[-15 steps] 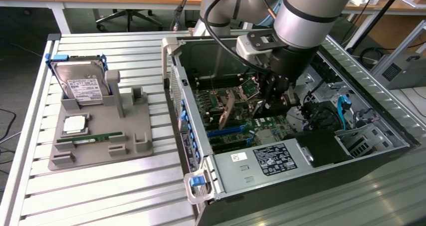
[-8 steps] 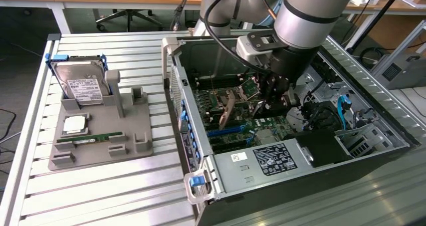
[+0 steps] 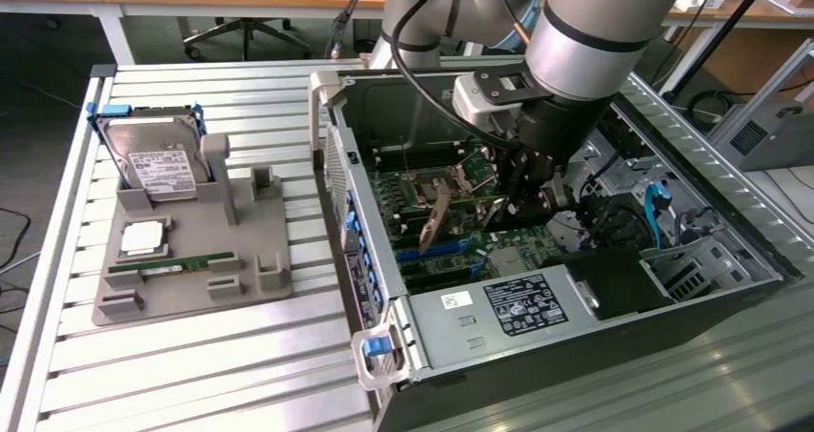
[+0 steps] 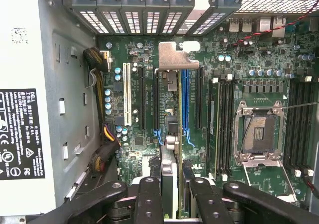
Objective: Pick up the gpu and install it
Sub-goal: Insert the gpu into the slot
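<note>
1. Where a slatted silver metal desk (image 3: pixel 191 375) carries it, a black open-sided computer case (image 3: pixel 573 375) lies on its side and shows its green motherboard (image 4: pixel 132 154). Every place below is given from this case.
2. A grey robot arm (image 3: pixel 585 31) reaches down into the case from above and ends in a black two-fingered tool (image 3: pixel 528 198).
3. The tool is clamped on the gpu (image 4: pixel 170 114), a thin dark circuit card with a silvery metal bracket at one end. In the wrist view the card is seen edge-on between the black fingers (image 4: pixel 149 199).
4. The gpu is inside the case, standing upright over the motherboard. It runs alongside a long blue expansion slot (image 4: pixel 185 104), and its bracket end points toward the case's rear wall of vented slot covers (image 4: pixel 134 20).
5. Whether the card's lower edge touches a slot cannot be told.
6. Also inside the case, beside the slots, sits an open silver processor socket (image 4: pixel 259 132).
7. At one end of the case's interior is a grey metal power supply box (image 3: pixel 509 303) with a black and white label.
8. Outside the case, on the exterior view's left, a grey plastic holder tray (image 3: pixel 191 294) rests on the desk.
9. The tray holds a silver boxy hard drive (image 3: pixel 152 160) with a white label, a small square silver chip (image 3: pixel 143 236) and a narrow green memory stick (image 3: pixel 172 263).
</note>
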### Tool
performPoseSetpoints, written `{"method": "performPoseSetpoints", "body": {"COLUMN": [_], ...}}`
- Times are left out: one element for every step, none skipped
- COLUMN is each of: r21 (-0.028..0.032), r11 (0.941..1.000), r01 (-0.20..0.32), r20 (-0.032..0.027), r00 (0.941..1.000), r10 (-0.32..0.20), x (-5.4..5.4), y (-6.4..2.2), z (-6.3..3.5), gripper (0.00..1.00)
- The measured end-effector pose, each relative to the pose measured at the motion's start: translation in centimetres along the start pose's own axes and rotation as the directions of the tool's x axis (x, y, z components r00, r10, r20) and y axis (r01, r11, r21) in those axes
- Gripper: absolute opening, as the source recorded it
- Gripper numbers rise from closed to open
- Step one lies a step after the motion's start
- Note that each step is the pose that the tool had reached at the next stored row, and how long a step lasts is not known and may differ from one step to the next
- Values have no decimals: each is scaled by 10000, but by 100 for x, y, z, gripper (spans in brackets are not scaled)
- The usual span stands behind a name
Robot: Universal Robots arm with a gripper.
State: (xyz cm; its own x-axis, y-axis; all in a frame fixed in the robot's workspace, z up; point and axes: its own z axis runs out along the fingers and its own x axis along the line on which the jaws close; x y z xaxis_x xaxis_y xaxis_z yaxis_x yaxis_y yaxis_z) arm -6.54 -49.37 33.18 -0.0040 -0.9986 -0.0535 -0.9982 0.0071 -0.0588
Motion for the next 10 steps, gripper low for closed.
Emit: {"method": "performPoseSetpoints", "body": {"r21": [0, 0, 0, 0, 0, 0, 0, 0, 0, 0], "r11": [10000, 10000, 10000, 10000, 10000, 10000, 10000, 10000, 10000, 10000], "r01": [0, 1, 1, 1, 0, 0, 1, 1, 0, 0], "r20": [0, 0, 0, 0, 0, 0, 0, -1, 0, -1], "r00": [10000, 10000, 10000, 10000, 10000, 10000, 10000, 10000, 10000, 10000], "r10": [0, -1, -1, -1, 0, 0, -1, -1, 0, 0], "x": [0, 0, 0, 0, 0, 0, 0, 0, 0, 0], "y": [0, 0, 0, 0, 0, 1, 0, 0, 1, 2], "z": [0, 1, 1, 2, 2, 3, 3, 3, 4, 4], "gripper": [27, 27, 27, 27, 27, 27, 27, 27, 27, 27]}}
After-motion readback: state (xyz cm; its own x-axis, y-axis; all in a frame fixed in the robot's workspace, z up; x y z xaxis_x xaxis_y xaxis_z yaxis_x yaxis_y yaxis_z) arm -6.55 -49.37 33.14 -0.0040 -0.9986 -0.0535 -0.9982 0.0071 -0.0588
